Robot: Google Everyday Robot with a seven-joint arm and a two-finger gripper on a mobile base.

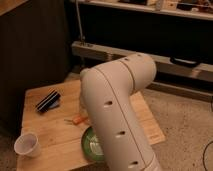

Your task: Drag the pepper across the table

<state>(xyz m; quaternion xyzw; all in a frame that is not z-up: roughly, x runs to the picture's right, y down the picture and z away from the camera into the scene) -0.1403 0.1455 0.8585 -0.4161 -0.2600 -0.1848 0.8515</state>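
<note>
My claw is out of sight, hidden behind my own arm (pixel 117 115), so I cannot tell whether it is open or closed. Just left of the arm the orange pepper (pixel 79 119) lies flat near the middle of the table (pixel 47 132), pale end pointing left. I judge the claw sits close by to drag it. A green plate (pixel 90 145) lies just beside it. A white cup (pixel 27 145) and a dark striped packet (pixel 47 101) sit well apart.

The table (pixel 52 134) holds pepper (pixel 79 119), cup (pixel 26 145), green plate (pixel 90 145) and dark packet (pixel 47 101).
</note>
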